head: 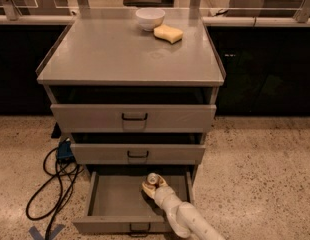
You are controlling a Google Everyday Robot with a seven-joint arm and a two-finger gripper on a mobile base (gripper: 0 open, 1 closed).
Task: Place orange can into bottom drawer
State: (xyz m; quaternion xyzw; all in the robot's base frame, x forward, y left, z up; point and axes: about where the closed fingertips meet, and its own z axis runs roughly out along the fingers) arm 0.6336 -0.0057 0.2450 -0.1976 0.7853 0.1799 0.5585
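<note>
The bottom drawer (112, 199) of the grey cabinet is pulled out toward me. My gripper (153, 185) reaches down into it from the lower right, its pale arm crossing the drawer's front edge. It is shut on the orange can (153, 178), which stands upright. Only the can's silver top shows between the cream fingers. The can is near the back of the drawer, a little right of centre. I cannot tell whether the can's base touches the drawer floor.
The middle drawer (137, 154) and top drawer (134, 117) stand slightly open above the can. A white bowl (150, 18) and a yellow sponge (168, 33) sit on the cabinet top. A black cable (47, 186) and a blue plug block (64, 151) lie on the floor at left.
</note>
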